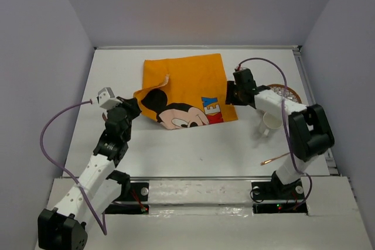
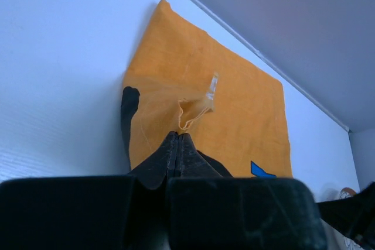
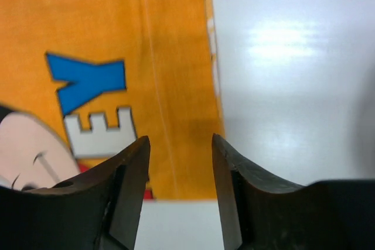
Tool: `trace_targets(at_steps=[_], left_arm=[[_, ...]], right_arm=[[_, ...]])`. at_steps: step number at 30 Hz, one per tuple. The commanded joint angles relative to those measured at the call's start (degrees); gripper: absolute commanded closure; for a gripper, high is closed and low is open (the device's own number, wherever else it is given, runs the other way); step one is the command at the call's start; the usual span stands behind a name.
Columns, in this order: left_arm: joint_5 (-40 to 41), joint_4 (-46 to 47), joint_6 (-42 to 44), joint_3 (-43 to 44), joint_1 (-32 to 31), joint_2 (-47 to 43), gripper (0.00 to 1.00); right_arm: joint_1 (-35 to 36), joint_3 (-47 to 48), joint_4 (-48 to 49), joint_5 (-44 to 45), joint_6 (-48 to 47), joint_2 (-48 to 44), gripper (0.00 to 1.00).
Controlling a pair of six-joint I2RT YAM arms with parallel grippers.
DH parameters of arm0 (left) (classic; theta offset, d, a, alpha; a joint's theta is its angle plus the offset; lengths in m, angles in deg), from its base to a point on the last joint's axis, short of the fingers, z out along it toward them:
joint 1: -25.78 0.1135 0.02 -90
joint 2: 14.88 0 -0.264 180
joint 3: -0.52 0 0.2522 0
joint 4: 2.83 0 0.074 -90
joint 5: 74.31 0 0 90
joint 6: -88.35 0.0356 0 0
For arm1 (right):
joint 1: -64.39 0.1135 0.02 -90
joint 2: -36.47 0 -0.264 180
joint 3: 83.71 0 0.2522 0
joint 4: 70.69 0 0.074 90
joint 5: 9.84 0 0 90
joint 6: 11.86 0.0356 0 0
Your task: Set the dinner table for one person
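1. The dinner table [image 1: 193, 153] is the big white top that lies under the orange Mickey Mouse mat [image 1: 187, 86] and reaches out past it on every side.
2. The mat has its left corner folded over.
3. My left gripper [image 2: 178, 137] is at the near-left edge of the mat, jaws pressed fully together. Some cloth is pinched between them.
4. My right gripper [image 3: 179, 141] hangs over the right edge of the mat, close to its near-right corner, jaws apart with nothing between them.
5. Right of the mat stand a white cup [image 1: 270, 121] and a round brown-rimmed dish [image 1: 291, 92], partly hidden by my right arm.
6. A thin golden utensil [image 1: 275, 158] lies right of the mat, on the near side of its near edge.
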Motion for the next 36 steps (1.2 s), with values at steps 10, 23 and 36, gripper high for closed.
trace_targets(at_steps=[10, 23, 36], left_arm=[[-3.17, 5.05, -4.09, -8.29, 0.26, -7.59, 1.00], [-8.44, 6.89, -3.66, -10.13, 0.26, -9.35, 1.00], [-8.01, 9.26, -5.32, -9.87, 0.26, -10.32, 1.00]], right_arm=[[0.43, -20.96, 4.52, 1.04, 9.30, -17.24, 0.47], [0.43, -20.00, 9.53, 3.50, 13.53, -7.13, 0.51], [3.42, -17.81, 1.72, 4.99, 9.75, -5.55, 0.53]])
